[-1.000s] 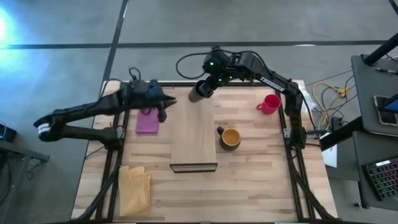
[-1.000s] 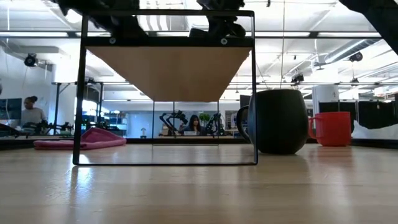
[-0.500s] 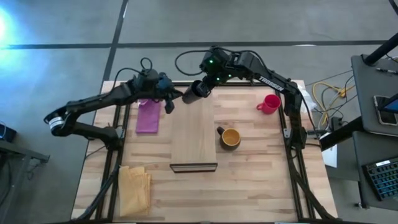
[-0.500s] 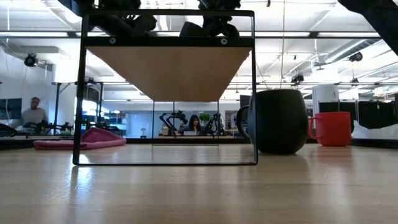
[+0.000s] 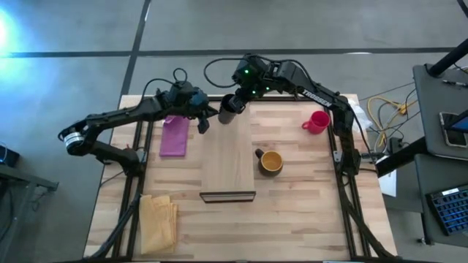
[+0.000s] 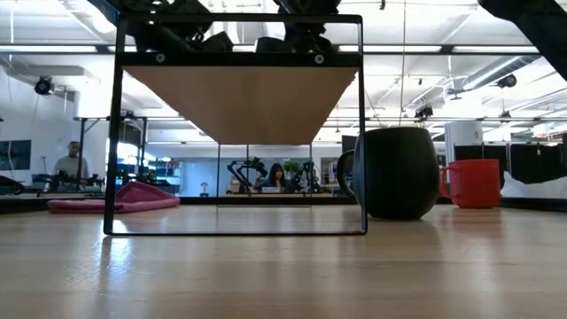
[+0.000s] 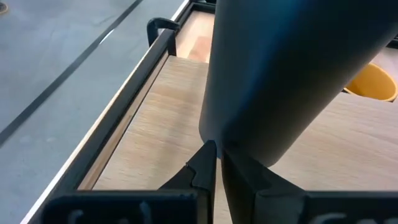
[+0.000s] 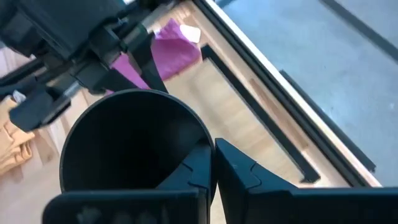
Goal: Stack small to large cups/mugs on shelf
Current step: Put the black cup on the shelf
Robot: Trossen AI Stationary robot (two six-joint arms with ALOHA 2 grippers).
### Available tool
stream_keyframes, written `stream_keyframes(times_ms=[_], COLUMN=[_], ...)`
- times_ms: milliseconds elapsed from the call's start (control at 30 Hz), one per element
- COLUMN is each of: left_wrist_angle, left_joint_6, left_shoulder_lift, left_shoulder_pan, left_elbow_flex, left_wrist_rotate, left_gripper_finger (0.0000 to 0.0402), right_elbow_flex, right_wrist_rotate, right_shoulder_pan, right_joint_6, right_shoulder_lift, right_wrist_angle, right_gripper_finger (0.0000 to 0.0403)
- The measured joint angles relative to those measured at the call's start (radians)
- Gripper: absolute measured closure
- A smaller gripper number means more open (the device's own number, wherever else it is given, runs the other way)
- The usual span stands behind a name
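Note:
My right gripper (image 5: 238, 98) is shut on the tall black tumbler (image 5: 229, 109) and holds it tilted over the middle of the pale wooden shelf's far end. My left gripper (image 5: 204, 121) is shut just left of the tumbler, its tips at the tumbler's side (image 7: 292, 68). The dark mug with the yellow inside (image 5: 270, 161) stands on the table right of the shelf. The red mug (image 5: 316, 121) stands at the far right. My right gripper pinches the tumbler's wall at its rim (image 8: 208, 144), one finger (image 8: 189, 171) inside and one finger (image 8: 239, 171) outside. It comes from the table's far right side. The tumbler is tilted, its base toward the left arm. My left gripper's shut fingertips (image 7: 208, 163) are against the tumbler's side near its base; whether they touch it, I cannot tell.
A pink cloth (image 5: 174, 136) lies left of the shelf and a folded yellow cloth (image 5: 157, 219) at the near left. The shelf's dark wire frame (image 6: 235, 124) stands at its near end. Black rails edge the table. People show in the room behind.
My left gripper has gone from above the pink cloth toward the table's right edge, up to the tumbler. My right gripper has shifted a little toward the left edge with the tumbler, still shut on it.

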Motion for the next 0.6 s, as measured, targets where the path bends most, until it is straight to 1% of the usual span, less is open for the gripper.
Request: stream_keyframes(times_ms=[133, 333, 433, 600], left_wrist_angle=[-0.011, -0.001, -0.005, -0.003], left_joint_6=[-0.015, -0.018, -0.019, -0.019], left_shoulder_lift=[-0.006, -0.006, -0.006, -0.007], left_shoulder_pan=[0.000, 0.000, -0.001, 0.000], left_elbow_flex=[-0.007, -0.018, -0.023, -0.028], left_wrist_rotate=[-0.005, 0.000, 0.002, -0.001], left_gripper_finger=[0.0392, 0.0392, 0.0392, 0.0392], right_elbow_flex=[0.000, -0.001, -0.001, 0.000], right_wrist_rotate=[-0.002, -0.057, -0.058, -0.027], right_shoulder_pan=[-0.001, 0.001, 0.001, -0.004], right_joint_6=[-0.008, 0.003, 0.001, -0.018], right_shoulder_lift=[0.024, 0.078, 0.078, 0.077], right_wrist_angle=[0.036, 0.040, 0.041, 0.044], right_gripper_finger=[0.0394, 0.0394, 0.0394, 0.0394])
